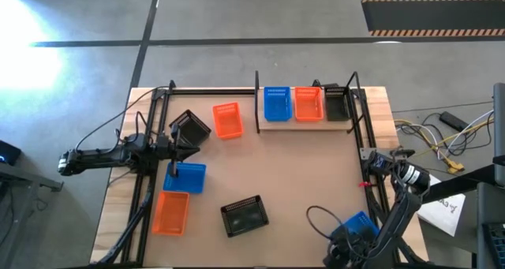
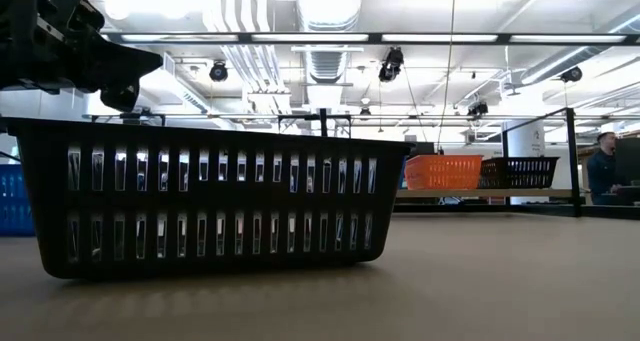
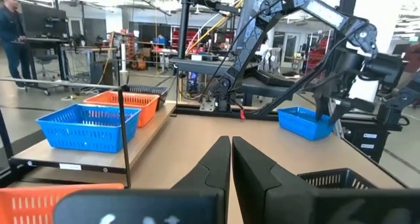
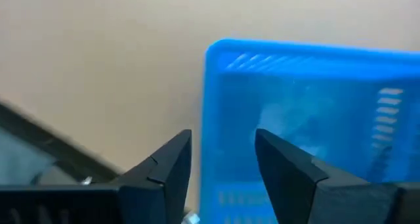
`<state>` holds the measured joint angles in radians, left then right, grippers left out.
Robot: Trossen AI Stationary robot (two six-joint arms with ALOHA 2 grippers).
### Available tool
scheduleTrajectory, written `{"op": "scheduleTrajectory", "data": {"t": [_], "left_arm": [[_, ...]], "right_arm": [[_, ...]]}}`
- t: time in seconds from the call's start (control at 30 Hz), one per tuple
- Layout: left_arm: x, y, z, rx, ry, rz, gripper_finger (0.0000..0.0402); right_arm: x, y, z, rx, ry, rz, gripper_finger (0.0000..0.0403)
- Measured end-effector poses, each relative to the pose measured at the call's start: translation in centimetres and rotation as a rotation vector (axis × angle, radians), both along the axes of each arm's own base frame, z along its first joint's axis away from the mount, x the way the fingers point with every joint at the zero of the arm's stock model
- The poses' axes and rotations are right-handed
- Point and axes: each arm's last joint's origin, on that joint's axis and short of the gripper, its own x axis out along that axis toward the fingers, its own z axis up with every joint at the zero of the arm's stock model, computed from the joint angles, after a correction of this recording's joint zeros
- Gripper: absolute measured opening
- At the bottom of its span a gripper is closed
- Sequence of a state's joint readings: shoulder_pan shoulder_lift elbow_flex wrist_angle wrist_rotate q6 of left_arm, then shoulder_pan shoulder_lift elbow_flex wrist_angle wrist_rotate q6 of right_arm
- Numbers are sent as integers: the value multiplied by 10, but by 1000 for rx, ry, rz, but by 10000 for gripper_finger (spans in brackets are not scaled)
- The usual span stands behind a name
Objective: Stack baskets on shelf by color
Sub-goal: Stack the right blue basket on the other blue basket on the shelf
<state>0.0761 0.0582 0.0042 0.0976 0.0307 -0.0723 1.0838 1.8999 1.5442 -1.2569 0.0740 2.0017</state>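
Nine baskets are showing in the high view: three blue, three orange, three black. Three are sitting on the shelf [image 1: 308,124] at about one o'clock on the surface [image 1: 292,174]: the blue basket [image 1: 277,103], the orange basket [image 1: 308,103] and the black basket [image 1: 337,103], in a row.

Loose on the surface:
- orange ones at twelve [image 1: 228,120] and eight [image 1: 170,212]
- black ones at ten [image 1: 189,129] and six [image 1: 244,216]
- blue ones at nine [image 1: 185,177] and five [image 1: 359,224]

The left tool [image 3: 231,159] is hanging at nine o'clock, fingers pressed together, gripping nothing. The right tool [image 4: 223,159] is hovering at five o'clock, fingers parted, straddling the rim of that blue basket without gripping it.
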Motion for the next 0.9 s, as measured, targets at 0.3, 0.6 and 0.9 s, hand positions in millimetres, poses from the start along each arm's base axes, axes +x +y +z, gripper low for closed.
{"op": "scheduleTrajectory", "data": {"t": [0.3,0.6,0.9], "left_arm": [[0,0,1,0,-14,0,0],[-1,0,12,6,-120,0,0],[1,1,12,5,-121,44,0]], "right_arm": [[23,-19,-11,20,92,393,24],[101,-80,44,-456,-84,1002,9],[138,-226,118,-651,18,1026,9]]}}
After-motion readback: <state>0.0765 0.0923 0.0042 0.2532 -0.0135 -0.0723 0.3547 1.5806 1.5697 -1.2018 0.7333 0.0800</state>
